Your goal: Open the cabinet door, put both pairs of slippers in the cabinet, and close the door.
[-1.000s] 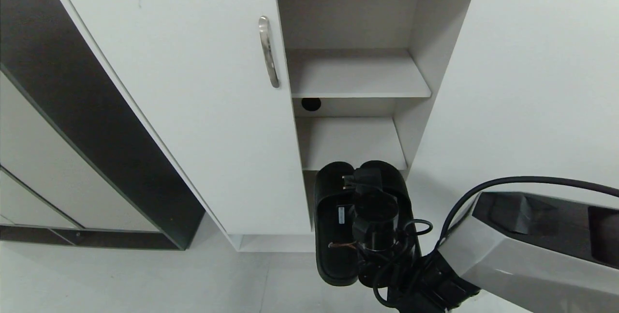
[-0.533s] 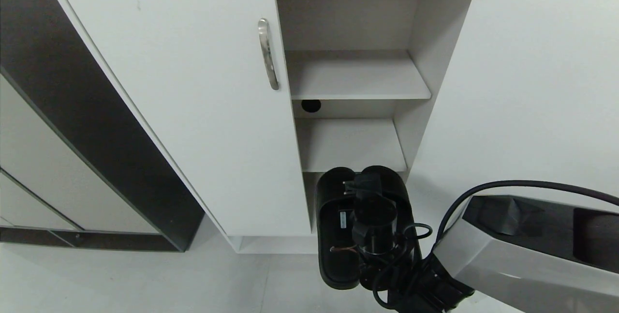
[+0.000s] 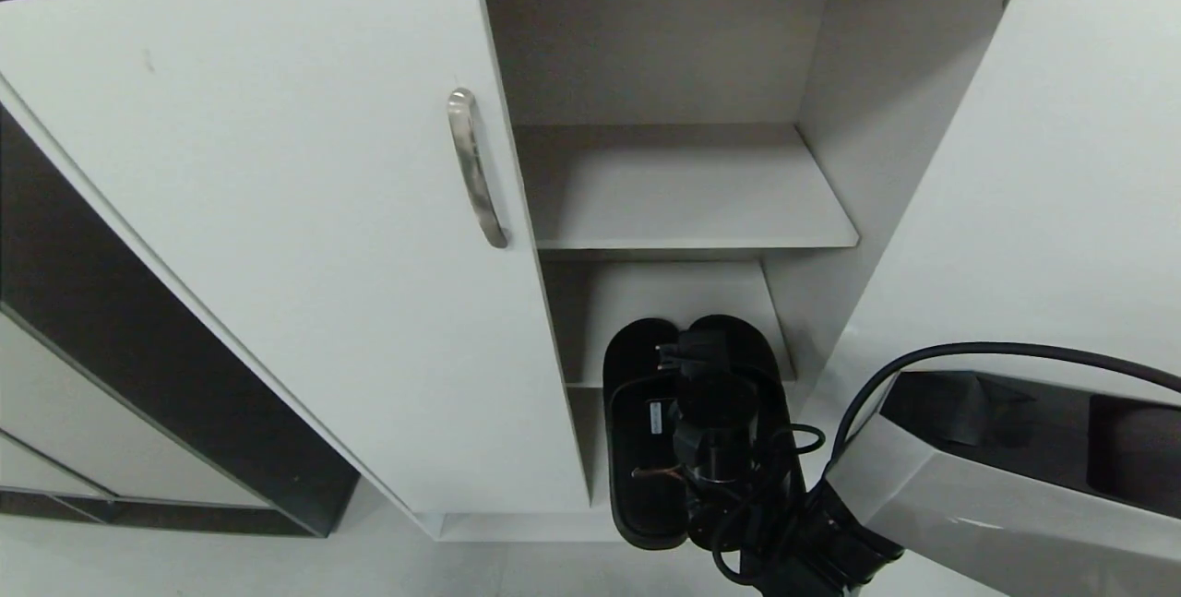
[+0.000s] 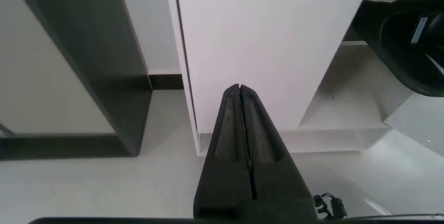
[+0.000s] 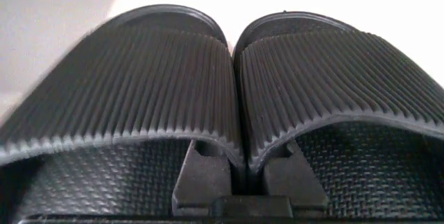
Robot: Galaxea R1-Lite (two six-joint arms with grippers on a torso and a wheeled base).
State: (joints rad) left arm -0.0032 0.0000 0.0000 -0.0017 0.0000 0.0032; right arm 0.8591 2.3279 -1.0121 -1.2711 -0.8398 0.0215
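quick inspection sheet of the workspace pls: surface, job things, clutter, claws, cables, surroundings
surface: pale floor, the cabinet stands on it
job's things: right door open; left door shut; one pair of black slippers held side by side, toes at the lower shelf
clutter: nothing seen
claws: right claw shut on slippers, pinching their inner strap edges together; left claw shut, holding nothing, facing the left door
cables: black cable arcs over the right arm
surroundings: dark panel left of the cabinet
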